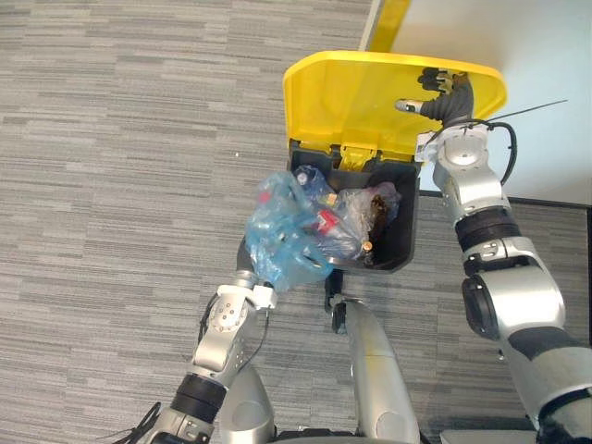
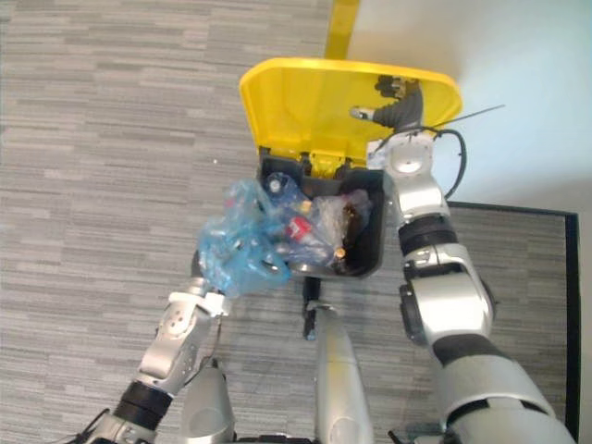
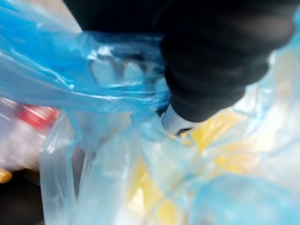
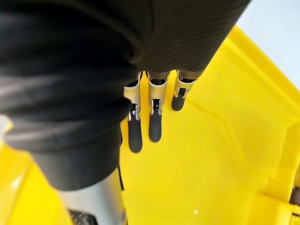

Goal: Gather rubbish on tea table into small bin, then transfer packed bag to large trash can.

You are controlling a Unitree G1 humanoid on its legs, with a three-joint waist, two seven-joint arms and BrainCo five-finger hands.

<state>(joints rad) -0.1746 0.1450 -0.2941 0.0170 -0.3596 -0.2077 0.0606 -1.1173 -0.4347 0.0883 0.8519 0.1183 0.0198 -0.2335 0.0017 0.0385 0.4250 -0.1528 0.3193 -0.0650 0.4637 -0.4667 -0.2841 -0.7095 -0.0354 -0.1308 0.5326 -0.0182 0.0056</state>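
Bag transfer: my right hand (image 1: 449, 97), fingers flat, props the yellow lid (image 1: 351, 102); my left hand (image 3: 211, 65) clutches the blue bag (image 1: 282, 236), which I should next drop into the large trash can (image 1: 407, 231).

bag (image 1: 282, 236): thin blue see-through plastic film, crinkled, glossy | lid (image 1: 351, 97): yellow moulded plastic, smooth, slight sheen | bin (image 1: 404, 231): black plastic, matt | floor (image 1: 120, 139): grey ribbed carpet, matt | right robot hand (image 1: 450, 92): dark ribbed matt cover; fingers (image 4: 155, 126) silver metal, dark matt tips
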